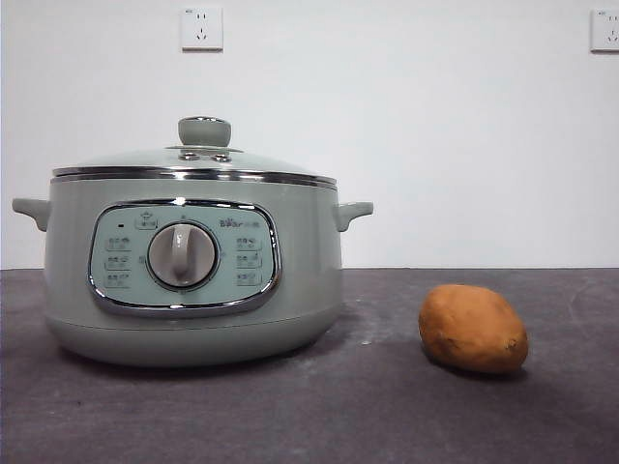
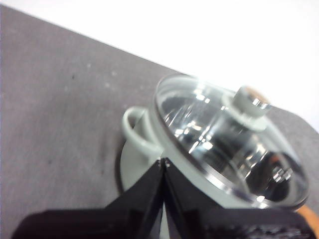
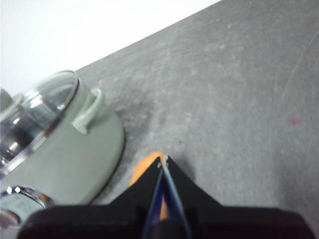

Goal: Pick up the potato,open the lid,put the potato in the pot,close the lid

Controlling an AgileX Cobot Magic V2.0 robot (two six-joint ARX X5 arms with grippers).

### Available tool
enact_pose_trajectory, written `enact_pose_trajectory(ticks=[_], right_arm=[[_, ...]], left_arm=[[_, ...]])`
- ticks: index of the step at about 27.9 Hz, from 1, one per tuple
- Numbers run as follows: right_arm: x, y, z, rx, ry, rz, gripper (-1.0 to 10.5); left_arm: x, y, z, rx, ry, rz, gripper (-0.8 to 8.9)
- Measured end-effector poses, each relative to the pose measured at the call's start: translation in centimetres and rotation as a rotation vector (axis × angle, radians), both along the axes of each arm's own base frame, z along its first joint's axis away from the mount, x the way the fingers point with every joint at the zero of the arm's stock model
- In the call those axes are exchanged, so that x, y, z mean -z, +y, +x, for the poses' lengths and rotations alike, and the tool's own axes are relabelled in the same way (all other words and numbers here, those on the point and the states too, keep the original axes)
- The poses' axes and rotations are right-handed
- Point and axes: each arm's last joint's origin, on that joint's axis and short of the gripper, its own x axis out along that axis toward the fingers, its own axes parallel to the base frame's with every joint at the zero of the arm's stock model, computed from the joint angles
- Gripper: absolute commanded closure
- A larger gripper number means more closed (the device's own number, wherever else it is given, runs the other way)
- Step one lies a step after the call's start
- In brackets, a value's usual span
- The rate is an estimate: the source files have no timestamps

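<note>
The pale sage-green pot [image 1: 193,271] stands on the left of the table with the glass lid [image 1: 193,162] resting shut on it, green knob [image 1: 204,130] on top. The orange-brown potato [image 1: 473,328] lies on the table to the pot's right, apart from it. In the left wrist view my left gripper [image 2: 164,162] hangs shut and empty above the pot's side handle [image 2: 137,132], beside the lid [image 2: 224,144]. Through the right wrist view my right gripper [image 3: 163,160] is shut and empty above the potato [image 3: 143,170], which its jaws mostly hide. Neither gripper shows in the front view.
The dark grey table [image 1: 387,406] stretches in front of and to the right of the potato. A white wall with two sockets [image 1: 201,28] stands behind. The pot's control panel with its dial [image 1: 182,255] faces the front camera.
</note>
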Motion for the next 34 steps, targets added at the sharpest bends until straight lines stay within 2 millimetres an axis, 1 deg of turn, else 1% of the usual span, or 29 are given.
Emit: enact_pose_trajectory(ticks=[5,8,12,16,19,22,23,24,25,26,27,28,31,34], right_arm=[[-3.1,0.3,1.3,-0.007,0.013,-0.025,9.5],[-4.8,0.5,2.4,-0.015,0.020,-0.046,9.5],[-6.4,0.9,3.8,-0.027,0.039,-0.087,9.5],[-7.7,1.2,5.2,-0.055,0.091,-0.134,9.5],[-8.5,1.7,6.1,-0.155,0.137,-0.160,9.5],[-9.3,2.2,6.7,-0.291,0.180,-0.162,9.4],[-9.5,2.3,6.9,-0.323,0.191,-0.159,9.1],[-9.6,2.4,7.1,-0.356,0.199,-0.154,8.4],[-9.8,2.6,7.3,-0.394,0.205,-0.145,7.0],[-9.8,2.7,7.5,-0.416,0.210,-0.140,5.5],[-9.8,2.7,7.7,-0.420,0.215,-0.140,4.4],[-9.7,2.7,7.8,-0.420,0.222,-0.140,4.1],[-9.4,3.1,7.9,-0.423,0.248,-0.150,4.1],[-8.9,4.9,8.4,-0.399,0.296,-0.213,4.1]], left_arm=[[-3.5,-0.2,0.4,0.055,-0.013,-0.009,8.19],[-5.1,-0.4,1.0,0.114,-0.001,-0.010,8.19],[-6.9,-0.6,2.2,0.195,0.020,0.003,8.19],[-8.1,-0.9,3.7,0.266,0.052,0.014,8.18],[-8.6,-1.1,4.8,0.325,0.101,0.013,8.17],[-9.0,-1.3,6.0,0.394,0.142,0.016,8.13],[-9.0,-1.4,6.3,0.409,0.154,0.016,8.08],[-9.0,-1.4,6.7,0.420,0.169,0.015,7.83],[-9.1,-1.5,7.1,0.428,0.184,0.014,6.83],[-9.2,-1.5,7.4,0.432,0.189,0.015,5.56],[-9.2,-1.5,7.6,0.433,0.192,0.016,4.68],[-9.3,-1.5,7.7,0.434,0.193,0.017,4.59],[-9.9,-1.6,7.8,0.435,0.180,0.022,4.59],[-11.2,-1.6,7.7,0.437,0.136,0.031,4.60]])
